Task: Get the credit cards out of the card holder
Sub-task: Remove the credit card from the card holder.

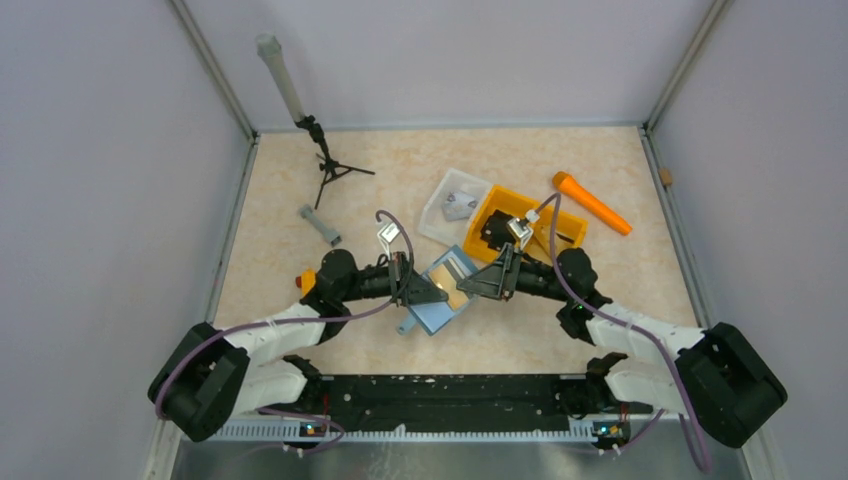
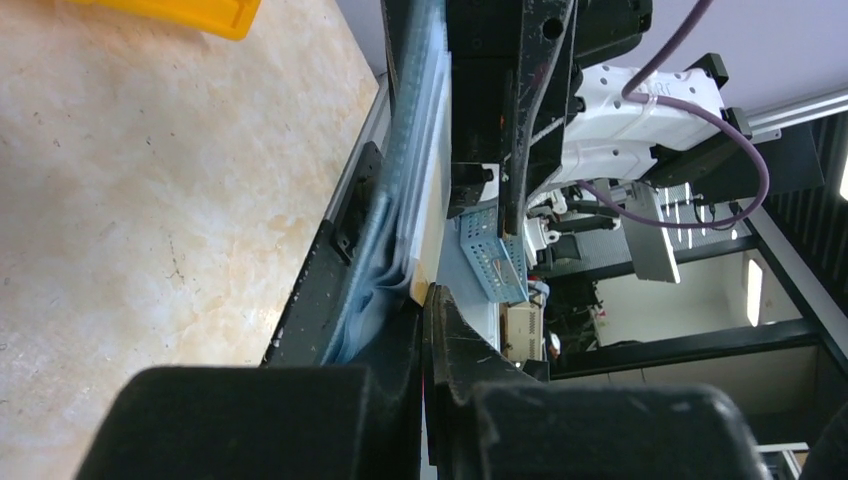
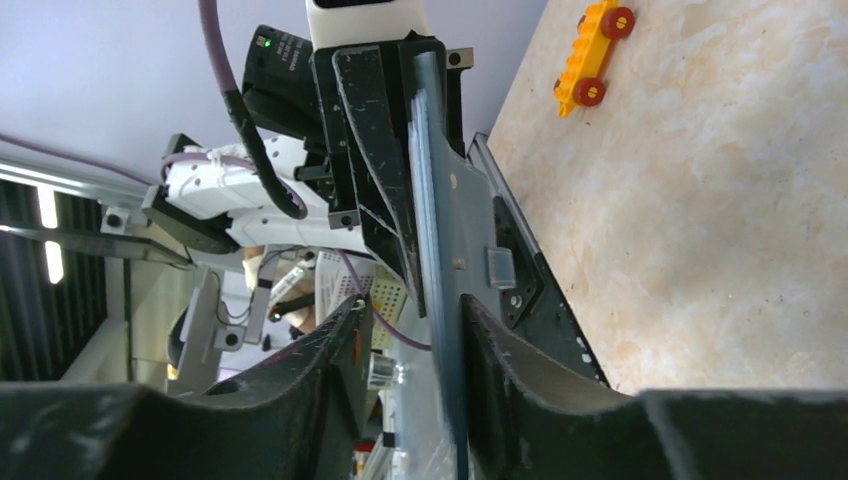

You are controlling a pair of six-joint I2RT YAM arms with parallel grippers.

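Card holder: the teal card holder (image 1: 432, 314) is at the middle of the table (image 1: 300, 260), opened out between the two arm tips, its tan inner panel facing up.
Left gripper: the left gripper (image 1: 436, 294) is clenched on the holder's near-left edge; its wrist view shows the blue layers pinched flat between the fingers (image 2: 400, 345).
Right gripper: the right gripper (image 1: 470, 289) stands released, its fingers (image 3: 345, 335) parted to either side of the holder's edge, with a clear gap on one side and nothing held.
Credit cards: a pale slab (image 2: 433, 170) sits between the blue layers and could be a card's edge, though I can't be sure from this angle.
Step in hand: my guess is the right gripper is lining up to catch a card while the left steadies the holder.
How to do it well: set the right fingers on the card alone (not the blue cover too), close firmly, then draw straight along the pocket, away from the left grip.
Left's part: hold tight and keep the holder level so the pocket mouth stays open.
Risk: pinching cover and card together would drag the whole holder instead.
Drop spot: the orange bin (image 1: 500, 200) lies just behind, well within reach.
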